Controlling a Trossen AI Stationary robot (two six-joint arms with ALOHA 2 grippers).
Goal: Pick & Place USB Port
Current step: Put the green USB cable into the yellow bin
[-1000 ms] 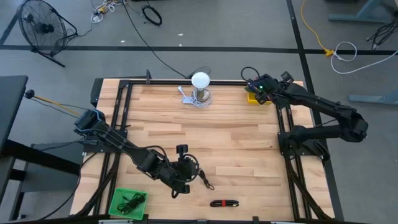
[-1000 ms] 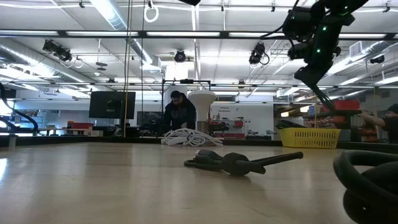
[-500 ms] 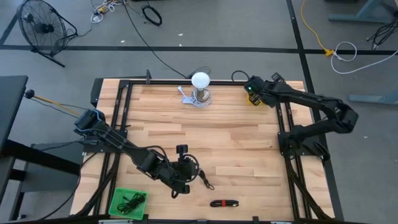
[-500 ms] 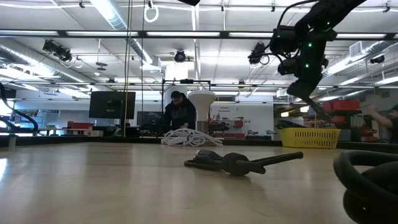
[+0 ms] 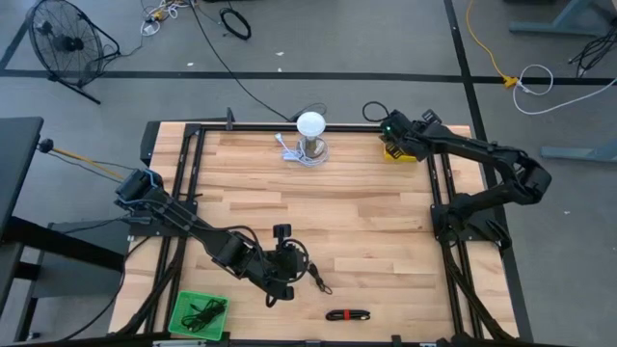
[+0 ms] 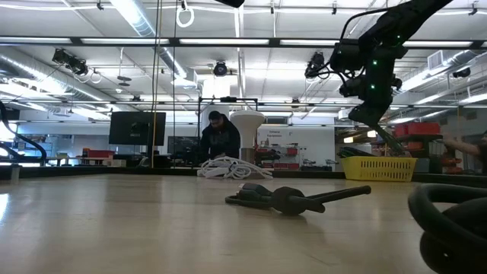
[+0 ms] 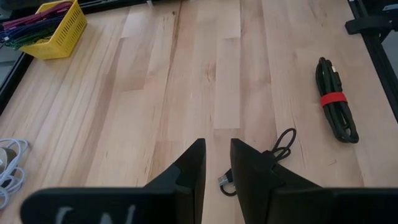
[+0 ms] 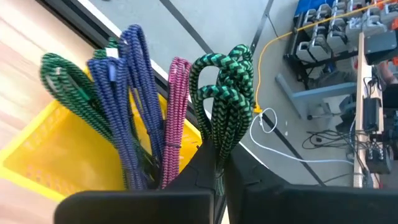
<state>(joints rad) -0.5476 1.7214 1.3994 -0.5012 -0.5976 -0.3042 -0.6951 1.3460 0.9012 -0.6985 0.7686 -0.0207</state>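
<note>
High view: right hand point(image 5: 386, 128) pinches green braided cable point(image 8: 225, 93) above yellow basket point(image 5: 397, 151); left hand point(image 7: 216, 163) narrow.

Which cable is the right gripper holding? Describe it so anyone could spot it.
Find the yellow plastic basket at the wooden table's far right corner. The right gripper is shut on the green-and-black braided cable; its neighbours are a pink cable and blue cable.
</note>
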